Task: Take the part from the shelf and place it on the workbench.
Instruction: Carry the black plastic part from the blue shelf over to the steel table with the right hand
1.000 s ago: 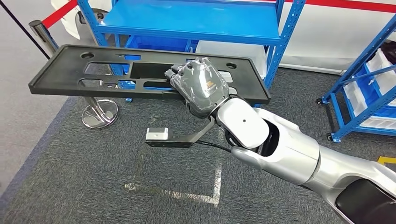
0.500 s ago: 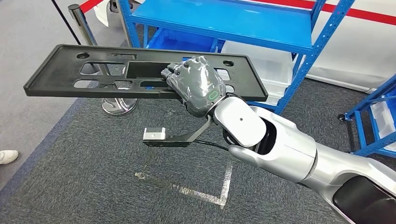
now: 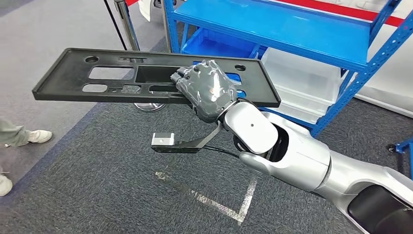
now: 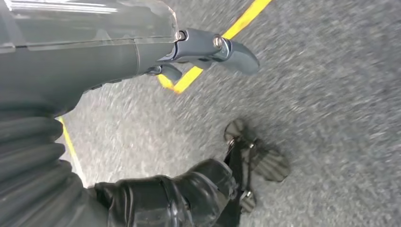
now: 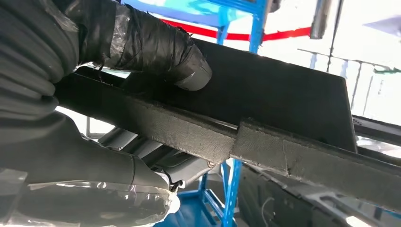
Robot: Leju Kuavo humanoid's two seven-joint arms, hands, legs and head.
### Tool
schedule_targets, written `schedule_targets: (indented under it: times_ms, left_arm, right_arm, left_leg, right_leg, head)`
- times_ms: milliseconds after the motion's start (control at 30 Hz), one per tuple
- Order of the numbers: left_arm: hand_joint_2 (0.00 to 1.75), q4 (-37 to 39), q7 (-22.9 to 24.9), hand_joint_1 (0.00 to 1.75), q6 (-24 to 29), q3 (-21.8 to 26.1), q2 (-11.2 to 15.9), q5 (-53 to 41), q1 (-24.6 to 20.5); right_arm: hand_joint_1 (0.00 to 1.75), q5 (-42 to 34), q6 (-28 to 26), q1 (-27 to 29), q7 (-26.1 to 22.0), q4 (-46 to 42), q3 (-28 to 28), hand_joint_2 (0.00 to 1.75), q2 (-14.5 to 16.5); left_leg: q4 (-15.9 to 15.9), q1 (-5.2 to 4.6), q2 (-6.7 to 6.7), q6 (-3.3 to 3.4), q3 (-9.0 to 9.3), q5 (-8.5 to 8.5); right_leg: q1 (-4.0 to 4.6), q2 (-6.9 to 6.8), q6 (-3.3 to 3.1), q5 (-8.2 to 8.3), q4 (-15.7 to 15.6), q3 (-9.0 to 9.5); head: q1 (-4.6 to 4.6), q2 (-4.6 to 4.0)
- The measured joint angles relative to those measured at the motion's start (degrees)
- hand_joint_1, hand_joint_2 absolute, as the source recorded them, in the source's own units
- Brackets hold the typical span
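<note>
Carrying is the step judged to be in hand: the long flat black plastic panel with rectangular cut-outs and round end holes [image 3: 146, 78] is off the shelf and is held level in the air above the grey carpeted floor [image 3: 97, 195], with no workbench in sight. At the far left of the head view, a person's white shoes [image 3: 39, 136] are seen on the lighter floor. Further right, the panel's near long edge is clasped by the right hand [image 3: 207, 90], which is wrapped in clear film; in the right wrist view its taped dark thumb is pressed onto one face of the panel and the fingers are on the other side of the rim. Behind and to the right stands the blue steel shelf rack [image 3: 292, 34]. The left hand [image 4: 156, 198] hangs above the floor, and it is open. The next move is judged to call for finding the workbench and keeping the panel level. Compared with the earlier frames, the whole scene has shifted, so the camera has turned; the grasp on the panel is unchanged.
</note>
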Motion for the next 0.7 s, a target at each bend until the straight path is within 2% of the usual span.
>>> schedule_targets:
  times_ms: [33,100,133,167,200,233,300,333,367,400,467,500,567,600,633,667,700]
  left_arm:
    - [1.75,0.0,0.0,0.00,0.0,0.0,0.0,0.0,0.0]
    - [1.75,0.0,0.0,0.00,-0.1,0.0,0.0,-0.1,-0.3]
    - [1.75,0.0,0.0,0.00,-0.2,0.0,0.0,-0.1,-0.3]
    - [1.75,0.0,0.0,0.00,-0.2,0.0,0.0,-0.1,-0.3]
    - [1.75,0.0,0.0,0.00,-0.2,0.0,0.0,0.0,-0.3]
    - [1.75,0.0,0.0,0.00,-0.2,0.0,0.0,0.0,-0.2]
    - [1.75,0.0,0.0,0.00,-0.3,0.0,0.0,-0.1,-0.2]
    - [1.75,0.0,0.0,0.00,-0.4,0.0,0.0,-0.1,-0.3]
    - [1.75,0.0,-0.1,0.00,-0.5,0.0,0.0,-0.1,-0.3]
    - [1.75,0.0,-0.2,0.00,-0.5,0.0,0.0,-0.1,-0.3]
    - [1.75,0.0,-0.3,0.00,-0.6,0.0,0.0,-0.1,-0.1]
    - [1.75,0.0,-0.3,0.00,-0.7,0.0,0.0,-0.1,-0.1]
    - [1.75,0.0,-0.3,0.00,-0.7,0.0,0.0,-0.1,-0.1]
    - [1.75,0.0,-0.4,0.00,-0.7,0.0,0.0,-0.1,-0.2]
    - [1.75,0.0,-0.4,0.00,-0.8,0.0,0.0,-0.1,-0.2]
    - [1.75,0.0,-0.4,0.00,-0.8,0.0,0.0,-0.1,-0.2]
    - [1.75,0.0,-0.4,0.00,-0.8,0.0,0.0,-0.1,-0.2]
  right_arm:
    - [1.75,0.0,0.0,-0.2,0.0,0.1,0.0,1.75,0.1]
    - [1.75,0.1,0.0,-0.4,-0.1,0.2,0.0,1.75,0.3]
    - [1.75,0.1,0.1,-0.4,-0.1,0.4,0.0,1.75,0.3]
    - [1.75,0.1,0.1,-0.4,-0.2,0.5,0.0,1.75,0.3]
    - [1.75,0.1,0.2,-0.4,-0.3,0.6,0.0,1.75,0.3]
    - [1.75,0.1,0.2,-0.5,-0.3,0.7,0.0,1.75,0.4]
    - [1.75,0.1,0.2,-0.8,-0.3,0.9,0.0,1.75,0.4]
    - [1.75,0.1,0.2,-1.0,-0.3,1.0,0.0,1.75,0.5]
    - [1.75,0.1,0.2,-1.3,-0.3,1.1,0.0,1.75,0.5]
    - [1.75,0.1,0.3,-1.5,-0.4,1.2,0.0,1.75,0.6]
    - [1.75,0.0,0.3,-1.9,-0.5,1.4,0.0,1.75,0.8]
    - [1.75,0.0,0.3,-2.1,-0.6,1.5,0.0,1.75,0.9]
    - [1.75,0.0,0.4,-2.4,-0.6,1.8,0.0,1.75,0.9]
    - [1.75,0.0,0.4,-2.5,-0.6,2.0,0.0,1.75,0.9]
    - [1.75,0.0,0.5,-2.6,-0.6,2.2,0.0,1.75,0.9]
    - [1.75,0.0,0.7,-2.6,-0.6,2.5,0.0,1.75,0.9]
    - [1.75,-0.1,1.1,-2.7,-0.5,2.8,0.0,1.75,0.9]
  left_leg:
    - [1.7,-0.15,1.63,-0.27,-0.81,-1.00]
    - [8.1,-0.32,4.95,-0.73,-3.86,-4.20]
    - [11.7,-0.29,5.60,-0.92,-5.57,-5.53]
    - [13.9,-0.27,5.90,-1.07,-6.64,-6.01]
    - [14.1,-0.24,6.09,-1.17,-6.67,-5.46]
    - [12.0,-0.22,6.39,-1.20,-5.53,-4.00]
    - [4.7,-0.45,8.07,-0.96,-1.53,-1.01]
    - [1.9,-0.66,8.78,-0.53,-0.11,-0.22]
    - [0.5,-0.86,9.21,-0.06,0.56,-0.06]
    - [0.3,-1.06,9.01,0.47,0.58,-0.21]
    - [0.1,-0.86,7.80,1.27,0.44,0.05]
    - [-0.1,-0.73,7.22,1.65,0.46,0.18]
    - [-0.3,-0.51,6.23,2.38,0.49,0.44]
    - [-0.3,-0.54,5.69,2.61,0.43,0.49]
    - [-0.3,-0.58,5.09,2.75,0.36,0.53]
    - [-0.3,-0.61,4.44,2.80,0.32,0.55]
    - [-0.3,-0.62,3.72,2.80,0.29,0.57]
  right_leg:
    - [-0.12,-0.82,-0.32,0.13,-0.3,0.20]
    - [0.07,-2.48,-0.76,0.12,-0.5,0.39]
    - [0.19,-3.35,-0.89,0.04,-0.4,0.39]
    - [0.26,-4.17,-0.94,-0.07,-0.3,0.38]
    - [0.30,-4.95,-0.93,-0.20,-0.2,0.38]
    - [0.30,-5.68,-0.84,-0.38,0.0,0.39]
    - [0.47,-6.94,-0.46,-0.84,0.5,0.44]
    - [0.66,-7.46,-0.23,-1.05,0.7,0.45]
    - [0.86,-7.91,0.00,-1.18,0.8,0.47]
    - [1.06,-8.34,0.23,-1.25,0.7,0.52]
    - [1.08,-8.97,0.78,-1.49,0.7,0.63]
    - [0.97,-8.34,1.08,-2.07,1.3,0.46]
    - [0.70,-5.65,1.51,-4.82,5.6,-1.44]
    - [0.65,-4.33,1.55,-6.63,9.3,-3.08]
    - [0.64,-3.64,1.56,-8.11,13.1,-4.89]
    - [0.62,-3.35,1.56,-8.75,15.7,-6.24]
    - [0.61,-3.23,1.51,-8.35,16.5,-6.78]
  head:
    - [-0.30,0.00]
    - [-0.82,0.00]
    - [-0.86,0.00]
    - [-0.86,0.00]
    - [-0.87,0.00]
    - [-0.86,0.00]
    - [-0.88,0.00]
    - [-0.82,0.00]
    - [-0.79,0.00]
    - [-0.74,0.00]
    - [-0.69,0.00]
    - [-0.67,0.00]
    - [-0.54,0.00]
    - [-0.46,0.00]
    - [-0.40,0.00]
    - [-0.36,0.00]
    - [-0.35,0.00]
